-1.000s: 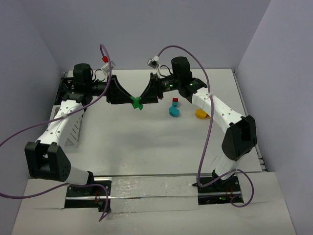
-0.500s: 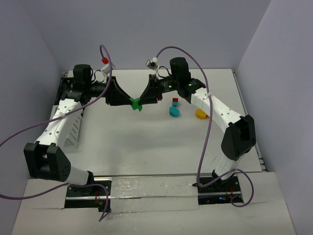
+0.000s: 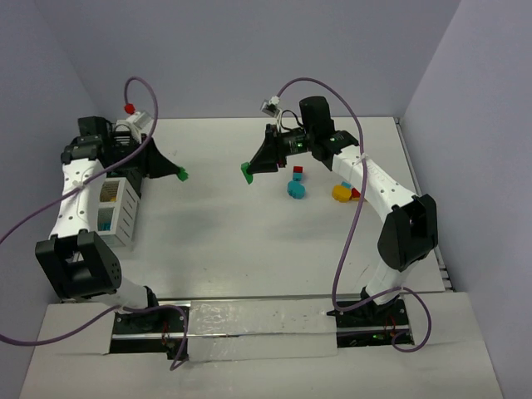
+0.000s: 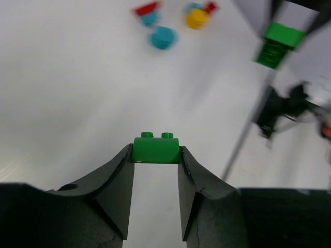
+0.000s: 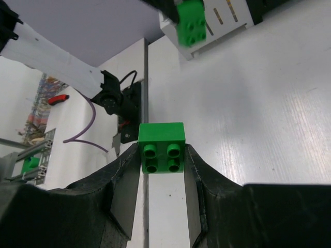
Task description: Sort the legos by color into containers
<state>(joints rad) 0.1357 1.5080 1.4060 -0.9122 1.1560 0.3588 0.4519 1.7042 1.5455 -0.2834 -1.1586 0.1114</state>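
Cyan lego (image 3: 296,189) (near red lego (image 3: 297,170))

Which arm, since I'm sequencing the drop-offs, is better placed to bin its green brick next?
Left. The left gripper, shut on a green brick, hangs near the white bin; the right gripper holds the second green brick over mid-table, farther from that bin.

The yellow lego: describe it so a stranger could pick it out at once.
On the table, loose pieces lie beside the right arm. The yellow lego is the rounded one close to that arm, the only yellow piece, right of a cyan lego and a red lego.
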